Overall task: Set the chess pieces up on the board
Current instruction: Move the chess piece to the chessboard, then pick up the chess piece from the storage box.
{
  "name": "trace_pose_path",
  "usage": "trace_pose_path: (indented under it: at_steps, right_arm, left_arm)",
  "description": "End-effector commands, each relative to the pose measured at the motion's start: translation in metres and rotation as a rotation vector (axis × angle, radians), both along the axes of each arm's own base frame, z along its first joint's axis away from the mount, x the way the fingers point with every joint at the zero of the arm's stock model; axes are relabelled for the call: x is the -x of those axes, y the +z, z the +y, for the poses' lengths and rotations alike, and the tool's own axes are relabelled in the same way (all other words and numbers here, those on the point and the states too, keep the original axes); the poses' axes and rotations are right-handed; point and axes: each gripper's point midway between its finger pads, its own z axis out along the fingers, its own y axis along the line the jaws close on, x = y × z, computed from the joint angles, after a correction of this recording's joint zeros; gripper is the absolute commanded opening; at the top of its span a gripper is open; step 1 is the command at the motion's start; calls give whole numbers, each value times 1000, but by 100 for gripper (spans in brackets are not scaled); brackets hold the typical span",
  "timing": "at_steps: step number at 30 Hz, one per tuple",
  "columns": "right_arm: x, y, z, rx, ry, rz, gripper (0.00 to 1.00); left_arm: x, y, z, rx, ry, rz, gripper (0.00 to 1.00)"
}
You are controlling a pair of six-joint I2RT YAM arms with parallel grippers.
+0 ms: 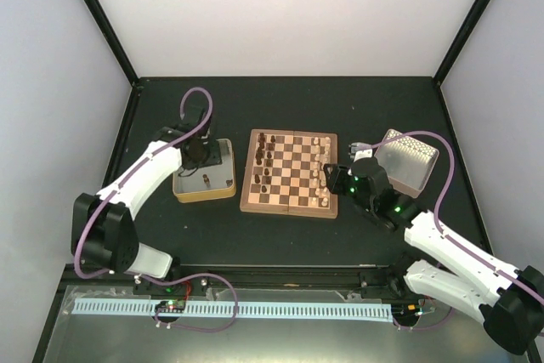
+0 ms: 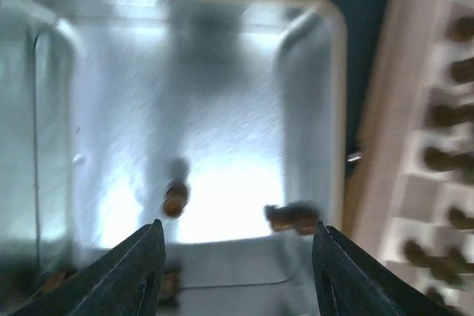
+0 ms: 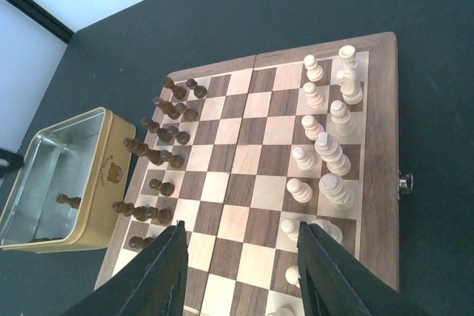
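Overhead, the board (image 1: 289, 173) sits mid-frame, with the tin (image 1: 204, 196) just beside it on the left and the tray (image 1: 408, 159) to its right. In the right wrist view dark pieces (image 3: 159, 138) crowd the board's left side and cream pieces (image 3: 326, 146) its right. The left gripper (image 2: 237, 227) hangs over the tin, jaws apart, nothing between them. Two brown loose pieces (image 2: 175, 199) lie on the tin's floor, centre and lower right. The right gripper (image 3: 243, 227) hovers over the board at bottom of frame, jaws apart and empty.
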Motion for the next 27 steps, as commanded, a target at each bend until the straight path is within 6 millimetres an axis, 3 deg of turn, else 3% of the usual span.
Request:
trace_pose_path:
  at_steps: [1,5,9,18,23,27]
  right_arm:
    - [2,-2,2,-25,6,19,42]
    - [4,-5,2,-31,6,32,42]
    - [6,-7,0,-31,2,35,42]
    - [6,-3,-5,-24,-11,23,42]
    - [7,-4,-5,-21,-10,25,42]
    - [7,-4,-5,-21,-9,26,42]
  left_arm:
    - [18,-42,20,-7,54,91,55]
    - [21,-65,24,-1,61,140,53]
    - [15,-79,32,-9,85,163,44]
    - [3,-98,39,-19,99,192,33]
    - [-2,-103,43,-32,105,193,19]
    - [-1,-93,45,-40,105,175,10]
